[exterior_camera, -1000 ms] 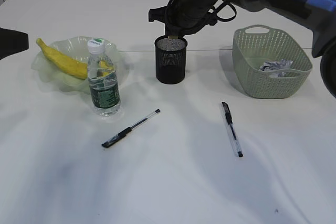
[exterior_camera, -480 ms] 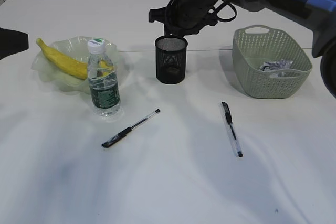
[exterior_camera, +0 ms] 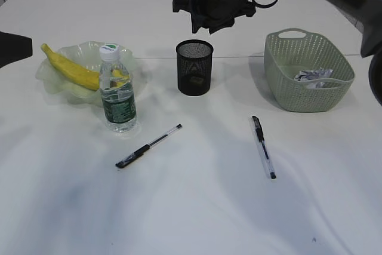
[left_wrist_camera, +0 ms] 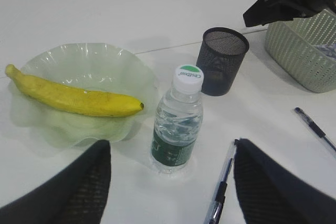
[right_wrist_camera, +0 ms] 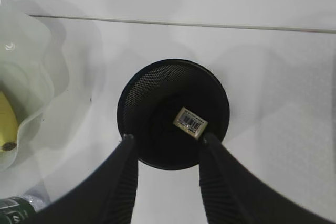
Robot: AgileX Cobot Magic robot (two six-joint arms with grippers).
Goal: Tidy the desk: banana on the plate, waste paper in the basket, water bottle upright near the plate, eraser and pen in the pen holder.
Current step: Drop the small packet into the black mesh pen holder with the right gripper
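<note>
Eraser (right_wrist_camera: 190, 121) with barcode label seen inside black mesh pen holder (exterior_camera: 194, 67); right gripper (right_wrist_camera: 165, 140) above, part-open, empty. Next, likely: clear-barrelled pens (exterior_camera: 263, 146) beside holder.

Banana (left_wrist_camera: 73, 98) on plate (left_wrist_camera: 113, 66), bottle (left_wrist_camera: 177, 127) upright beside.

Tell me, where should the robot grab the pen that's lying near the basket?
Probably at the middle of the pen's clear barrel, coming straight down from above. It lies flat on the table, pointing roughly toward and away from the camera, so the fingers should close across its thin width from left and right.
</note>
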